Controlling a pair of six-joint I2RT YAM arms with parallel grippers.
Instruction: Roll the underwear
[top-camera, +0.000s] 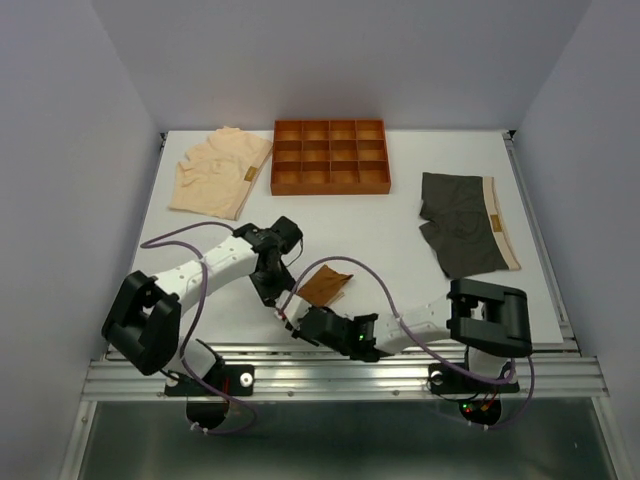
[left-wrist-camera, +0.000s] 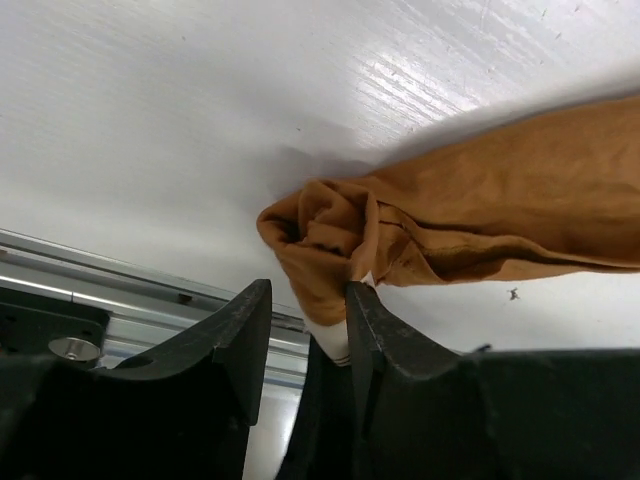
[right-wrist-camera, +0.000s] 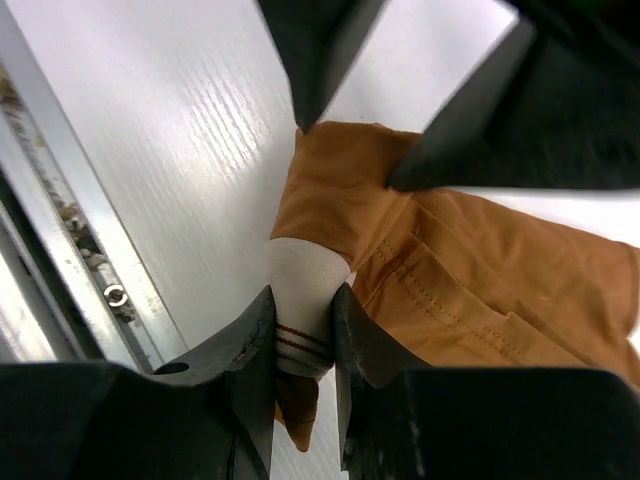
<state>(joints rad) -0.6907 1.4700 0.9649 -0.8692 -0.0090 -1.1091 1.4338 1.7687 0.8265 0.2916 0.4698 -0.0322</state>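
The rust-brown underwear (top-camera: 327, 284) lies bunched on the white table near the front edge. It also shows in the left wrist view (left-wrist-camera: 480, 200) and the right wrist view (right-wrist-camera: 450, 270). My right gripper (top-camera: 298, 318) (right-wrist-camera: 302, 300) is shut on its cream waistband (right-wrist-camera: 300, 285) at the near end. My left gripper (top-camera: 277, 293) (left-wrist-camera: 308, 290) is open, its jaws straddling the same bunched end from above; one of its fingers (left-wrist-camera: 365, 330) touches the cloth. The dark grey underwear (top-camera: 462, 225) lies flat at the right. The pale peach underwear (top-camera: 220, 170) lies at the back left.
An orange-brown tray (top-camera: 330, 185) with grid compartments stands at the back centre. The metal rail (top-camera: 340, 365) of the table's front edge runs just in front of both grippers. Purple cables loop over both arms.
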